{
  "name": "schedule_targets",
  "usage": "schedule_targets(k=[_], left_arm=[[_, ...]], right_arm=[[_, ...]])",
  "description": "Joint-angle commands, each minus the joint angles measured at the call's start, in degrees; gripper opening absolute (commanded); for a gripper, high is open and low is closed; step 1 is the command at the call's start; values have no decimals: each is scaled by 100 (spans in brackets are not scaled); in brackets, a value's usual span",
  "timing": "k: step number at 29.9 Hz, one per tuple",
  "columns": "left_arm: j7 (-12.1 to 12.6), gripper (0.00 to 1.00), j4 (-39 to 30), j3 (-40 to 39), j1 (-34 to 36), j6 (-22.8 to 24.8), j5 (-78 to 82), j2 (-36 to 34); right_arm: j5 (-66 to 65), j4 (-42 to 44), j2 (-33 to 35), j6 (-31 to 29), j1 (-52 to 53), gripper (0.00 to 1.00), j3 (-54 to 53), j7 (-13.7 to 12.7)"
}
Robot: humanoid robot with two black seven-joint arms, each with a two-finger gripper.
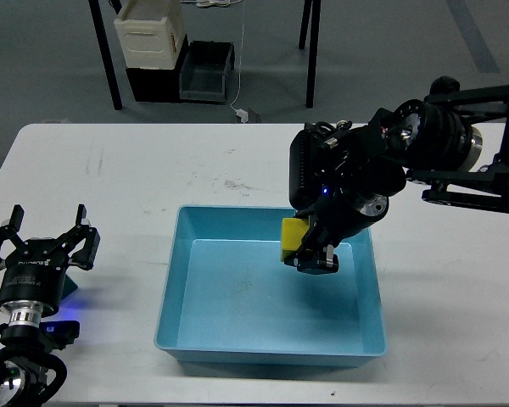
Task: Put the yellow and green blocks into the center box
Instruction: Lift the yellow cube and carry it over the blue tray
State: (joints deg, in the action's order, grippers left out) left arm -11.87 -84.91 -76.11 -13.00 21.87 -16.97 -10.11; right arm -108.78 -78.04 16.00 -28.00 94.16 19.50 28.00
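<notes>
A blue box [362,280] sits in the middle of the white table [136,178]. My right gripper [308,252] reaches down into the box's back part and is shut on a yellow block [292,240], held just above the box floor. My left gripper [41,242] is open and empty at the table's front left, well away from the box. A green block is partly hidden behind it.
The right arm [441,153] stretches in from the right edge over the table's back right. Beyond the table stand black table legs [104,59], a cream container [149,34] and a dark bin [207,72] on the floor.
</notes>
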Motion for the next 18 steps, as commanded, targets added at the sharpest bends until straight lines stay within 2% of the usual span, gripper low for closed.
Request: schedule_targets(k=[1,5,9,11,12,15,18], left_arm=[[0,100,1,-9,8,1,0,0],[0,100,1,-88,17,1,0,0],[0,100,1,-132,26,1,0,-9],[0,100,1,-132,43,1,9,-9],[0,100,1,-132,69,1,9,-9],[0,100,1,-132,114,-8,9,-17],[0,100,1,-132,140,-8,9,-17]], right_arm=[[-3,428,-421,0,-257,5,265,0],[-29,982,-843,0,-714,6,353,0],[-3,1440,-1116,0,-1031,15,353,0],[32,1475,-1152,0,-1058,32,353,0],[59,1475,-1152,0,-1058,46,353,0],[59,1467,-1143,0,-1058,61,353,0],[76,1475,-1126,0,-1032,85,344,0]])
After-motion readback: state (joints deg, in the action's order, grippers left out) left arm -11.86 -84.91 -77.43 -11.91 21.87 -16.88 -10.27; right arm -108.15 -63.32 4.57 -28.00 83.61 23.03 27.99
